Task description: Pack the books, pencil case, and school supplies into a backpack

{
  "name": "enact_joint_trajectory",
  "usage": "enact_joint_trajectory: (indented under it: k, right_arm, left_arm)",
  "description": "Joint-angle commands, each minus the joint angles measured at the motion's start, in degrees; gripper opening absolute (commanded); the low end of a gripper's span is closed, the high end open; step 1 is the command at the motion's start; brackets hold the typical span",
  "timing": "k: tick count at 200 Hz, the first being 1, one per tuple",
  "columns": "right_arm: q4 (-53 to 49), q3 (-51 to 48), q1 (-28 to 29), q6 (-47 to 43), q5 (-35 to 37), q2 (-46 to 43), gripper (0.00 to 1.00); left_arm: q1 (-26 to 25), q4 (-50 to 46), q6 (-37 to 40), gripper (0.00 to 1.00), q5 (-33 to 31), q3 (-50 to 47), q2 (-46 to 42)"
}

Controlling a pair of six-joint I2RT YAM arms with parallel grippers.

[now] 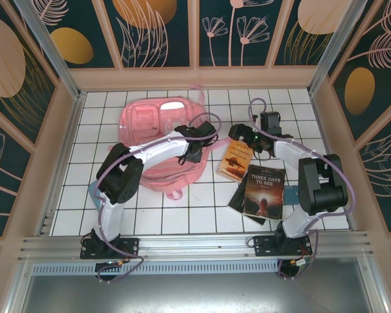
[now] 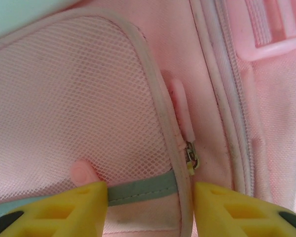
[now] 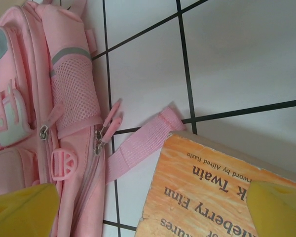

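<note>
The pink backpack (image 1: 153, 134) lies flat on the white tiled table, left of centre. My left gripper (image 1: 197, 145) hovers at its right side, open, its yellow fingers (image 2: 84, 207) straddling the mesh pocket's grey band (image 2: 140, 190) and a zip pull (image 2: 191, 160). The orange-brown book (image 1: 235, 161) lies right of the backpack, and the dark book (image 1: 264, 190) with white lettering lies nearer me. My right gripper (image 1: 240, 134) hangs open just above the orange book's (image 3: 222, 192) far end; a pink strap (image 3: 138, 143) runs under that book's corner.
A second dark book (image 1: 238, 195) peeks out under the large one. Dark flower-printed walls close the table on three sides. The backpack's two side zip pulls (image 3: 108, 126) hang from the zip at the bag's edge.
</note>
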Motion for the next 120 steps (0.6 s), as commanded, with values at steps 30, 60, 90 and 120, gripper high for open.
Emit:
enact_joint_trajectory:
  k: [30,60,90,120]
  right_arm:
    - [2.8,-1.1,-0.2,2.4,-2.0,-0.6,0.96]
    - [2.9,-1.9,-0.3,2.7,-1.9,-1.0,0.96]
    - [3.4,-2.5,-0.3,2.9,-1.8,-1.7,0.95]
    - [3.3,-2.7,-0.3,2.3,-0.7,-2.5,0.95]
  left_arm:
    - [0.2,-5.6,6.0,0.56,-2.4,2.0,1.6]
    - [0.2,-5.2,8.2,0.62,-0.9,1.2,2.4]
    - [0.3,-5.0,10.1,0.59,-1.9,1.3,3.9]
    - [0.3,-4.0,10.1,0.39,-2.9,2.7,3.9]
